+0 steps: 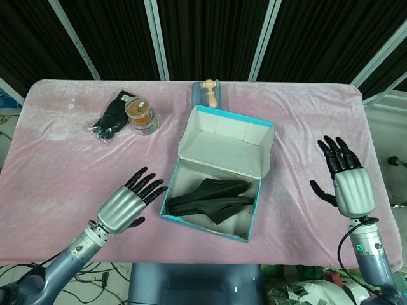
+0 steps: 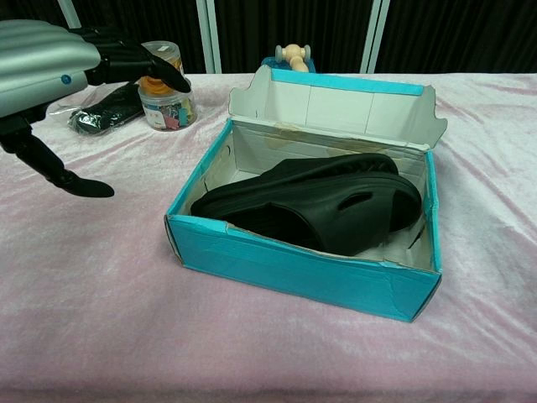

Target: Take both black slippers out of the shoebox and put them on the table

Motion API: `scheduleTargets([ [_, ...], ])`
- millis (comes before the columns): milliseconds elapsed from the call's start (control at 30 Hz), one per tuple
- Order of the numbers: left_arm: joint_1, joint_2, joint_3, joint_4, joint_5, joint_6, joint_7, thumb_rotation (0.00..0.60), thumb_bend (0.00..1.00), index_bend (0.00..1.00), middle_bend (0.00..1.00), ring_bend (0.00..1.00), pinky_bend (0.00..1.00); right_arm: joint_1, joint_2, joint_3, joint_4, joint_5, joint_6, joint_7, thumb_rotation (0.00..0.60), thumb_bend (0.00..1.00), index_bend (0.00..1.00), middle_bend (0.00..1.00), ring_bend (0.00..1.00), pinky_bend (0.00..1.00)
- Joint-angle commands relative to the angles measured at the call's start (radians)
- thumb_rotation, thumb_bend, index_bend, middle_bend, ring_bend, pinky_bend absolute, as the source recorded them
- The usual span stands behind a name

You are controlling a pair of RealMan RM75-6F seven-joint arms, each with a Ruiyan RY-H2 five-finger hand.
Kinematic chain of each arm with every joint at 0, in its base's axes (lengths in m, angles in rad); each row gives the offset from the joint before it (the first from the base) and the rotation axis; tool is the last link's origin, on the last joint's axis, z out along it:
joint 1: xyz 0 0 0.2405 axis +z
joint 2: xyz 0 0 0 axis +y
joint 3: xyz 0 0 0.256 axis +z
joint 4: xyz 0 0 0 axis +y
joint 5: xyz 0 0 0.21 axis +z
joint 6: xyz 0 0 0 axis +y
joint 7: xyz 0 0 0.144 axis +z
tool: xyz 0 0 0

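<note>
A teal shoebox [image 1: 254,215] [image 2: 302,273] stands open in the middle of the pink table, its lid tipped up at the back. Both black slippers [image 1: 213,198] [image 2: 323,201] lie stacked inside it. My left hand [image 1: 130,200] [image 2: 59,54] hovers left of the box with fingers spread and nothing in it. My right hand [image 1: 346,178] is held about level to the right of the box, fingers apart and empty; the chest view does not show it.
A clear jar of small clips [image 1: 140,115] [image 2: 166,88] and a black bundle in plastic [image 1: 111,117] [image 2: 105,109] lie at the back left. A wooden mallet [image 1: 209,92] [image 2: 291,55] rests behind the box lid. Pink cloth [image 1: 63,171] covers the table.
</note>
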Motion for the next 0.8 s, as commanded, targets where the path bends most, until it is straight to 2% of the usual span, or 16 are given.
scheduleTargets([
  [33,-0.001,-0.003,0.005,0.005,-0.004,0.004,-0.004,0.6,0.0,0.16,0.15,0.08,0.04,0.01,0.005,0.003,-0.008,0.009,-0.012,-0.01,0.6,0.17,0.08,0.05,0.0,0.22],
  [200,-0.003,-0.01,0.016,0.02,-0.008,0.013,-0.027,0.6,0.0,0.17,0.16,0.09,0.04,0.009,0.009,-0.005,-0.014,0.023,-0.015,-0.015,0.6,0.17,0.08,0.05,0.0,0.22],
  [333,-0.008,-0.023,0.019,0.024,-0.006,0.026,-0.068,0.6,0.01,0.23,0.21,0.14,0.08,-0.013,0.005,-0.028,-0.009,0.028,0.005,-0.005,0.6,0.17,0.08,0.05,0.0,0.22],
  [400,-0.011,-0.034,0.015,0.022,0.001,0.039,-0.083,0.6,0.05,0.26,0.25,0.18,0.11,-0.034,0.0,-0.044,-0.002,0.032,0.023,0.009,0.6,0.17,0.08,0.05,0.0,0.22],
  [533,-0.036,-0.074,-0.012,0.018,0.002,0.048,-0.085,0.6,0.14,0.32,0.34,0.28,0.25,-0.084,-0.015,-0.074,0.021,0.047,0.069,0.053,0.6,0.17,0.08,0.05,0.0,0.22],
  [600,-0.055,-0.102,-0.032,0.019,-0.017,0.034,-0.063,0.6,0.16,0.31,0.35,0.3,0.31,-0.107,-0.021,-0.088,0.034,0.053,0.088,0.073,0.6,0.17,0.08,0.05,0.0,0.22],
  [700,-0.089,-0.154,-0.064,0.022,-0.068,0.003,-0.02,0.6,0.16,0.22,0.32,0.31,0.37,-0.135,-0.028,-0.104,0.051,0.056,0.112,0.095,0.6,0.17,0.08,0.05,0.0,0.22],
  [733,-0.117,-0.215,-0.093,0.023,-0.136,-0.029,-0.01,0.6,0.16,0.18,0.31,0.31,0.39,-0.161,-0.032,-0.117,0.064,0.071,0.127,0.115,0.6,0.17,0.08,0.05,0.0,0.22],
  [800,-0.143,-0.279,-0.122,0.032,-0.218,-0.048,0.033,0.6,0.16,0.14,0.3,0.31,0.42,-0.175,-0.036,-0.125,0.081,0.069,0.138,0.135,0.6,0.17,0.08,0.05,0.0,0.22],
])
